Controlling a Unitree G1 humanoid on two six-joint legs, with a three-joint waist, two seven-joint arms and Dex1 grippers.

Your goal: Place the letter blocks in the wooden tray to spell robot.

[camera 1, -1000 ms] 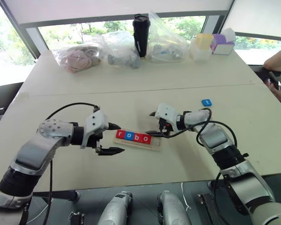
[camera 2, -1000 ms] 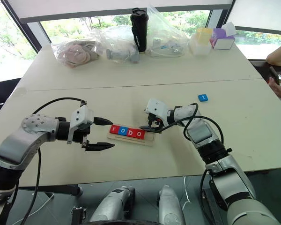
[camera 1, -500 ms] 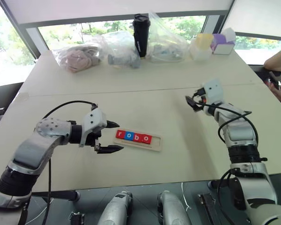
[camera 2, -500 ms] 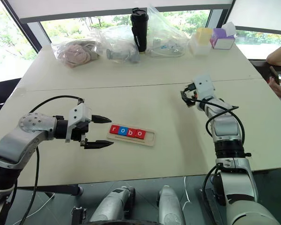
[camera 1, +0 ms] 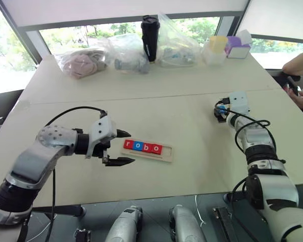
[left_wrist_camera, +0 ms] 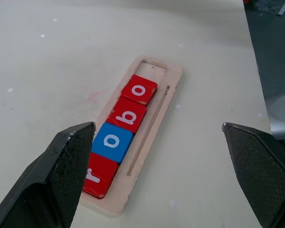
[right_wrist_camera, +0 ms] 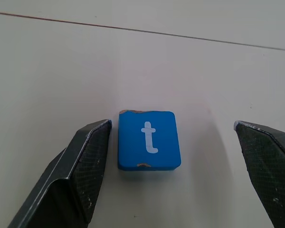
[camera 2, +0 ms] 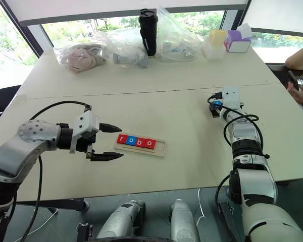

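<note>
With tray (left_wrist_camera: 168,90) end vacant, t block (right_wrist_camera: 148,140) lies unhemmed.

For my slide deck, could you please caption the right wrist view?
Open right end effector poised over the blue t block lying flat on the table.

Pale wooden tray (left_wrist_camera: 157,115) on a cream counter (camera 1: 192,80), holding four letter blocks (camera 1: 143,146) with white lowercase letters: red "r", blue "o", red "b", red "o". Blue "t" block (right_wrist_camera: 148,139), white letter, chipped pale at two edges, lying on the counter to the right. Fingers (left_wrist_camera: 61,171) of both grippers black, cross-hatched. Far side: black tumbler (camera 1: 149,31), yellow box (camera 1: 216,44), purple box (camera 1: 236,44).
</note>
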